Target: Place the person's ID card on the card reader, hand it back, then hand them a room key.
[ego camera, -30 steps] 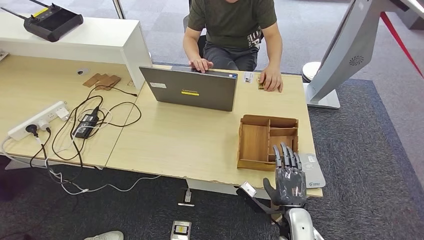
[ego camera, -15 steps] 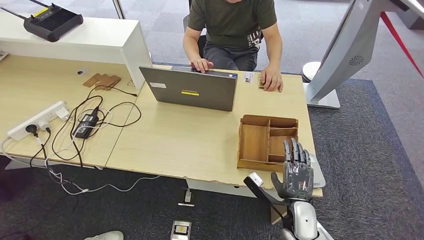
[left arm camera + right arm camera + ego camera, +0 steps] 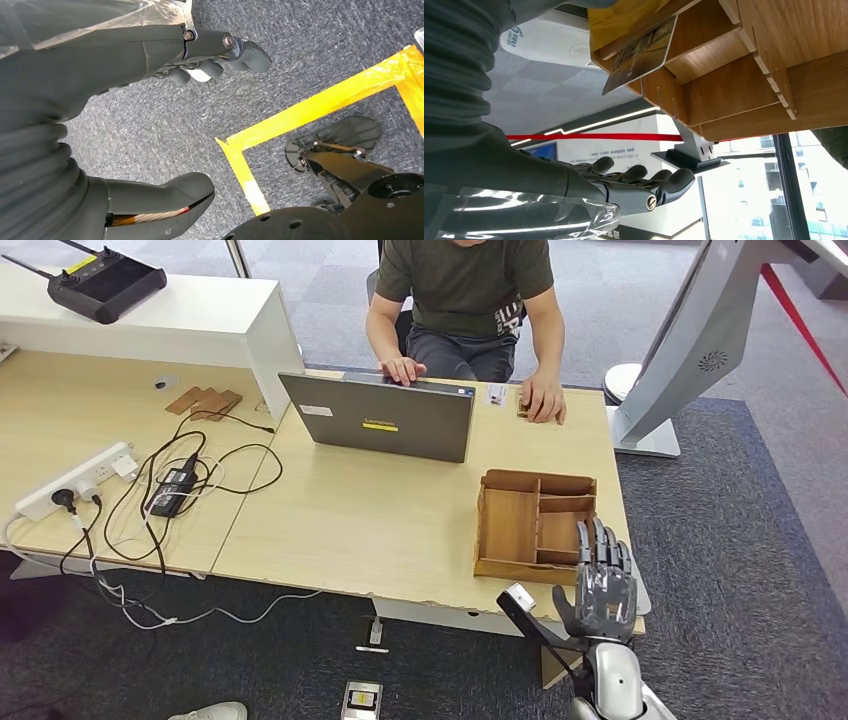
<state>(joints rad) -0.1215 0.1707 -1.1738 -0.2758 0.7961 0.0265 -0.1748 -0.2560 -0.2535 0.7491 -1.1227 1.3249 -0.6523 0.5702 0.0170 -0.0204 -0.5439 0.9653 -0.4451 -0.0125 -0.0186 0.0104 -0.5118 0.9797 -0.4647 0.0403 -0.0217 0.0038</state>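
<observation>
My right hand (image 3: 605,588) is raised at the table's front right corner, fingers straight and spread, holding nothing. It covers most of the white card reader (image 3: 643,600), which lies beside the wooden organiser box (image 3: 535,523). The right wrist view shows the hand (image 3: 624,187) apart from the reader (image 3: 554,42), and a printed card (image 3: 639,50) leaning in a box compartment (image 3: 724,85). A small white card (image 3: 497,393) lies on the far table edge next to the person's hand (image 3: 543,400). My left hand (image 3: 165,125) hangs over the carpet, holding nothing.
A person sits across the table behind a grey laptop (image 3: 380,418), one hand on its keyboard. Cables and a power strip (image 3: 75,480) clutter the table's left half. A white kiosk stand (image 3: 690,350) rises at the right. Yellow floor tape (image 3: 320,107) marks the carpet.
My right hand has shifted to the right, from beside the box's front corner to over the card reader. The person and the cards have not moved.
</observation>
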